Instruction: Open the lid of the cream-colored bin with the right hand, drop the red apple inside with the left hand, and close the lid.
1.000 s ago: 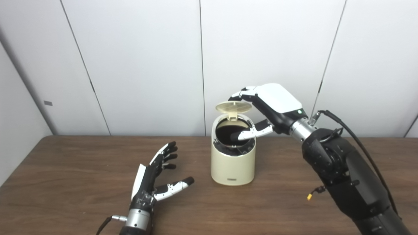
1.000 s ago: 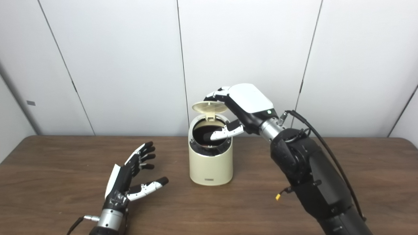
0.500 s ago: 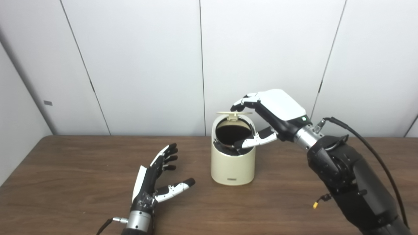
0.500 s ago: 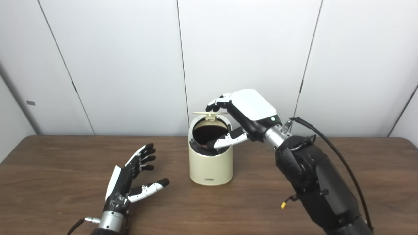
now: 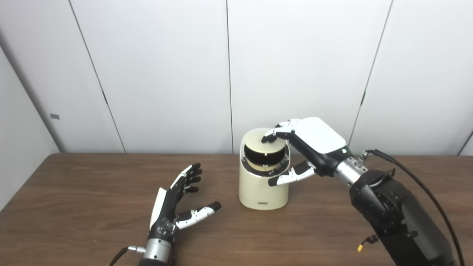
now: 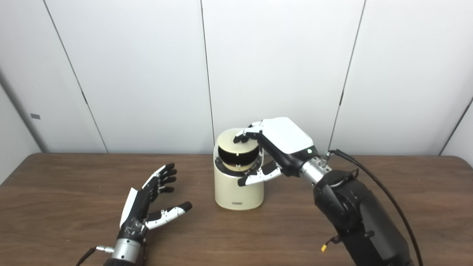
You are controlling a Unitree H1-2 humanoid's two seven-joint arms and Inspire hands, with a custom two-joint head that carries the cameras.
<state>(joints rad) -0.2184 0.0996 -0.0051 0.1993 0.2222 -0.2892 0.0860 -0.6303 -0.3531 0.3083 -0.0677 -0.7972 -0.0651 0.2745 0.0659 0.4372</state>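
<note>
- The right hand (image 5: 310, 142) sits over the bin (image 5: 263, 184), fingers apart, holding nothing; its fingertips (image 5: 269, 137) press near the middle of the lid (image 5: 264, 147), and the thumb (image 5: 290, 176) hangs in front of the bin's right wall, just below the rim.
- The lid is tilted down over the mouth but not seated: a dark gap shows between its near edge and the rim.
- The step in hand looks like closing the lid. To do it well, I would press straight down near the lid's middle or front edge, not at the hinge side, so the push turns the lid instead of rocking the bin.
- The bin is light-looking and stands free on the table (image 5: 92, 207); a sideways push could slide or tip it, so the force should be kept vertical and gentle.
- The thumb should be kept clear of the rim so the lid does not catch on it as it shuts.
- The left hand (image 5: 173, 207) is held above the table left of the bin, fingers spread, empty, well apart from the bin.
- No apple shows anywhere; the inside of the bin is dark and mostly covered, so I cannot tell whether it lies within.
</note>
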